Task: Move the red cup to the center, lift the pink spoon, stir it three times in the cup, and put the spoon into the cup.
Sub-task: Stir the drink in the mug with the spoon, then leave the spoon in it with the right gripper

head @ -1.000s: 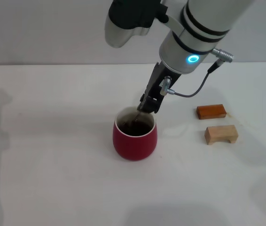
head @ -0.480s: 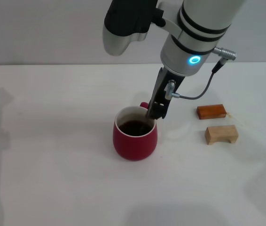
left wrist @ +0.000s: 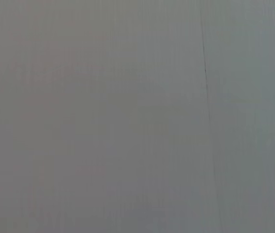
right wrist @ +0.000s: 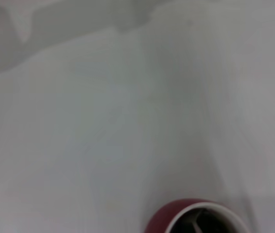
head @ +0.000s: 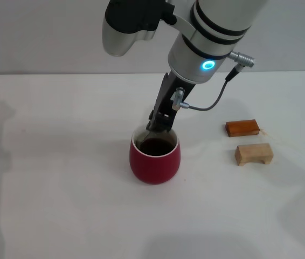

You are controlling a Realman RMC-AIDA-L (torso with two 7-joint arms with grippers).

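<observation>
The red cup (head: 154, 162) stands near the middle of the white table with dark liquid inside. My right gripper (head: 158, 125) points down at the far side of its rim, fingers close together, with the tips just inside the cup. The pink spoon is almost wholly hidden by the fingers. Only a thin pale sliver, probably its neck (right wrist: 196, 224), shows inside the cup (right wrist: 163, 221) in the right wrist view. The cup's handle is hidden behind the gripper. My left gripper shows in no view; the left wrist view shows only a plain grey surface.
An orange-brown wooden block (head: 242, 128) and a tan wooden block (head: 254, 154) lie to the right of the cup. The right arm's grey cable (head: 203, 107) loops above the table between gripper and blocks.
The right gripper swung from the cup's far rim to its right rim, then back left along the far rim. The cup stayed put; its handle, briefly visible, is covered again.
</observation>
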